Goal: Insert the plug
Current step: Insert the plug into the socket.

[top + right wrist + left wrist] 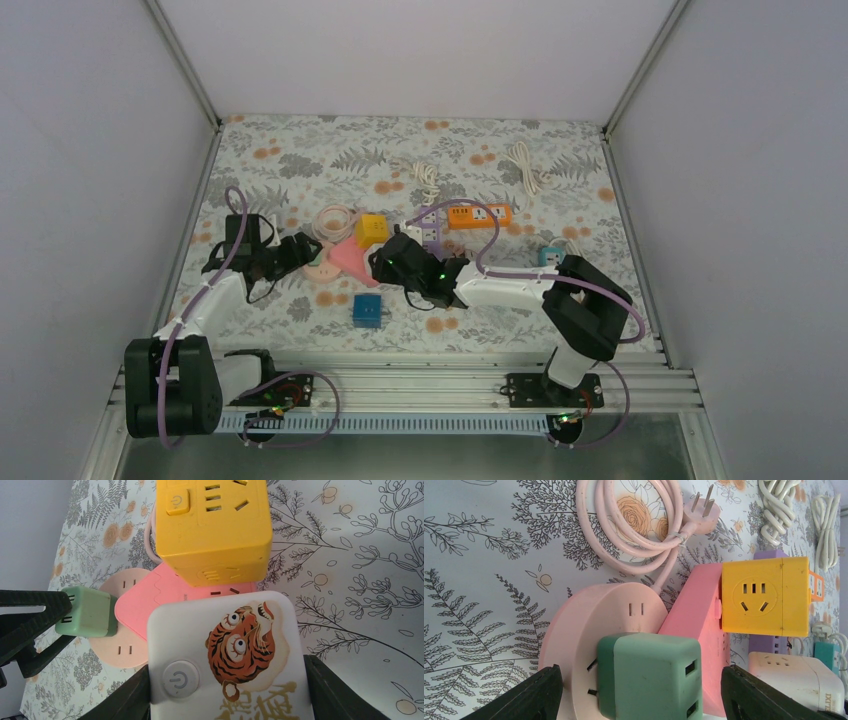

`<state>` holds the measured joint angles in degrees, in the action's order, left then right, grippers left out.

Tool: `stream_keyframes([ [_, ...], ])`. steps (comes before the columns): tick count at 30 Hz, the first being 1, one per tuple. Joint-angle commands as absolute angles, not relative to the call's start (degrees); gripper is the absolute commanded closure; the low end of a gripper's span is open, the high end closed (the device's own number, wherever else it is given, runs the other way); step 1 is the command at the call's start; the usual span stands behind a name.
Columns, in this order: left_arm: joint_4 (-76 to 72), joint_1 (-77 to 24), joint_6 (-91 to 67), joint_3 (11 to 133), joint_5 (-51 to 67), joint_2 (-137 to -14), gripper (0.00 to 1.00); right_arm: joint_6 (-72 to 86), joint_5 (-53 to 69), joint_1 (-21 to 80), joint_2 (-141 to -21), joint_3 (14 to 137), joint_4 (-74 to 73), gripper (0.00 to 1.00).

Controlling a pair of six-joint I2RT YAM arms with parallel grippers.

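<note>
A green cube plug (649, 675) stands on the face of a round pale-pink socket disc (589, 625); its prongs are hidden. My left gripper (639, 682) is open, one finger on each side of the plug, with gaps on both sides. The plug (85, 612) and disc (117, 652) also show in the right wrist view. My right gripper (227, 690) is shut on a white power strip with a tiger picture (230, 650), beside the disc. In the top view the left gripper (300, 250) and the right gripper (392, 255) face each other.
A pink power strip (699, 610) lies against the disc, with a yellow socket cube (764, 595) on it. The disc's pink cable coil (634, 525) lies beyond. A blue cube (367, 310), an orange strip (478, 215), a purple strip (432, 232) and white cables (527, 165) lie around.
</note>
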<state>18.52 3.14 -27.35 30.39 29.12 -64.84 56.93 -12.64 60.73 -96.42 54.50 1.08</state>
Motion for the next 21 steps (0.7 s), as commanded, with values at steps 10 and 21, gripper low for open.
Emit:
stream_keyframes([
  [10, 18.3, 2.94, -26.8, 30.1, 30.85, -64.45, 0.21, 54.95, -13.65, 61.46, -99.96, 54.48, 1.38, 0.79],
  [21, 18.35, 2.97, -26.88, 30.2, 30.85, -64.59, 0.21, 56.59, -17.09, 62.74, -100.6, 54.25, -0.2, 0.8],
])
